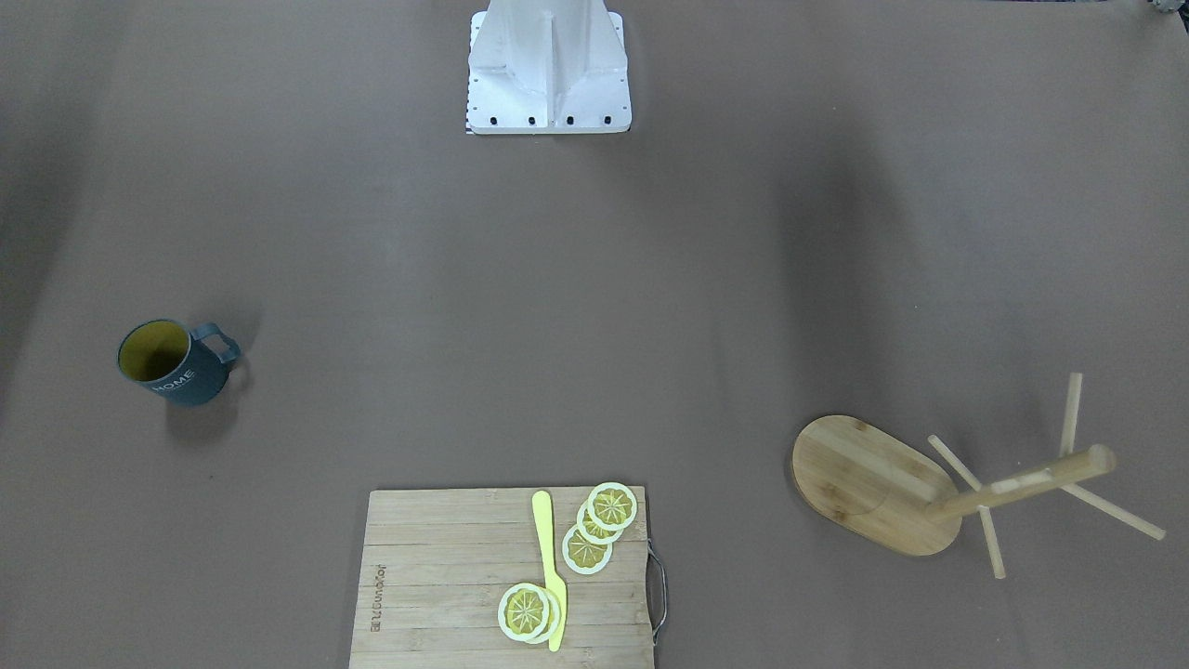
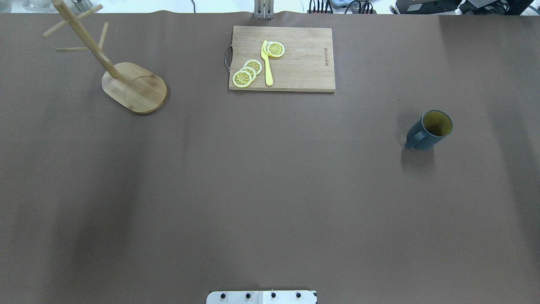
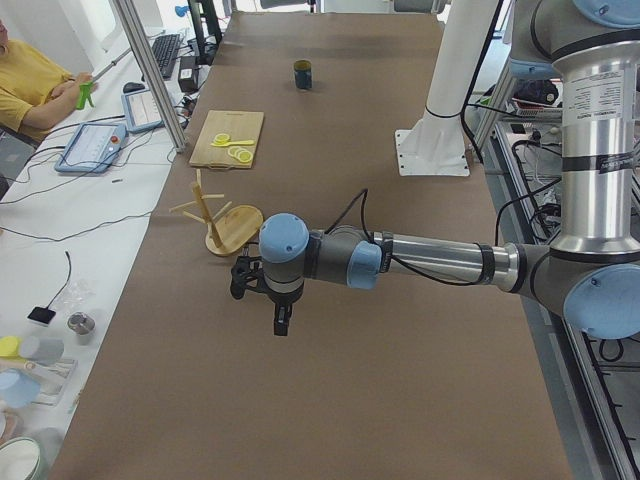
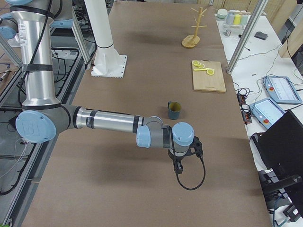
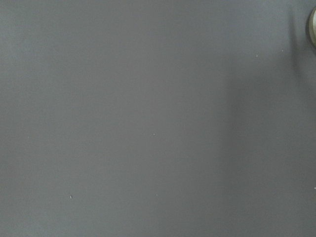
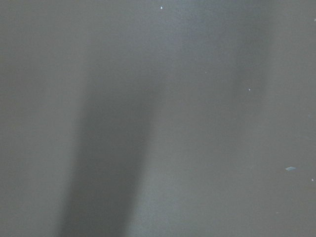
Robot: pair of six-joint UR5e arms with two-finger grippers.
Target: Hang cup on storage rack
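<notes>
The dark blue-grey cup (image 1: 174, 363) with a yellow-olive inside stands upright on the brown table, also in the overhead view (image 2: 430, 129) at the right. The bamboo storage rack (image 1: 871, 485) stands upright at the far left of the overhead view (image 2: 134, 86), its pegs bare. My left gripper (image 3: 282, 322) shows only in the exterior left view, hanging above the table near the rack (image 3: 224, 223); I cannot tell if it is open or shut. My right gripper (image 4: 177, 166) shows only in the exterior right view, above the table short of the cup (image 4: 174, 110); I cannot tell its state.
A wooden cutting board (image 2: 303, 63) with lemon slices (image 2: 247, 72) and a yellow knife (image 2: 266, 63) lies at the far edge between cup and rack. The white robot base (image 1: 548, 74) stands at the near edge. Both wrist views show only brown table, but for a sliver of the rack's base at the right edge of the left one.
</notes>
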